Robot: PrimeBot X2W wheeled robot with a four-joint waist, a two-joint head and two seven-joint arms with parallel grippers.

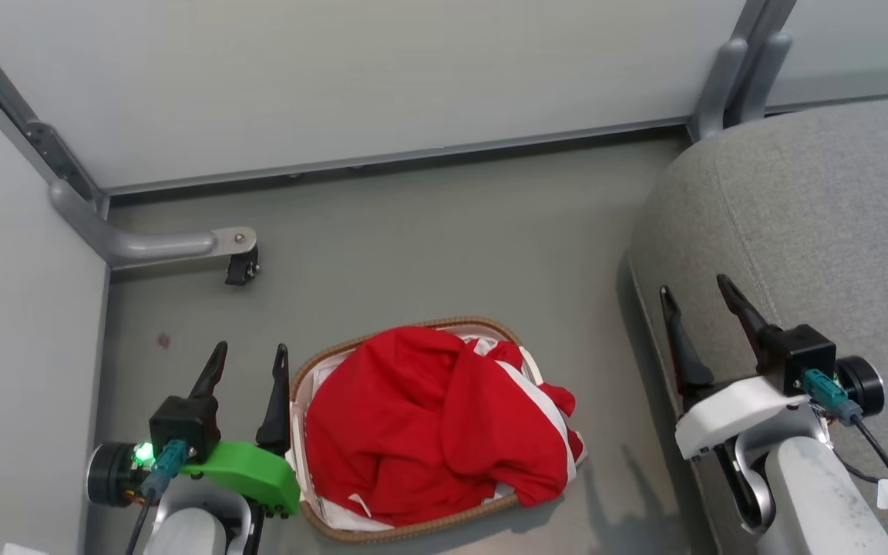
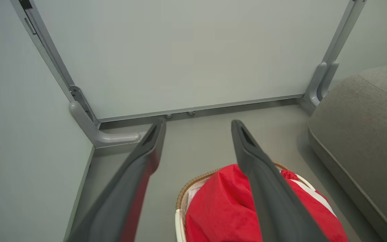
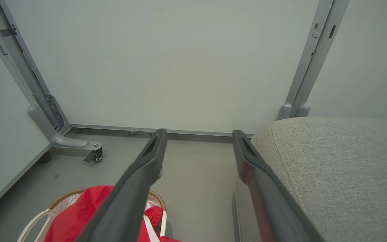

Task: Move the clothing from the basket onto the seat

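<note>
The clothing (image 1: 436,424) lies heaped in the basket (image 1: 413,532) on the grey floor (image 1: 428,247), with a white-striped fold spilling over the rim toward the seat (image 1: 822,216) at the right. The left gripper (image 1: 251,348) hangs just beside the basket's left edge, its 2 fingers spread and empty. The right gripper (image 1: 694,285) hovers over the seat's edge, also spread, holding nothing.

Soft red cloth clothing (image 1: 428,424) fills the woven-rimmed plastic basket (image 1: 413,530) beside the matt, rough-woven grey seat (image 1: 814,223).
</note>
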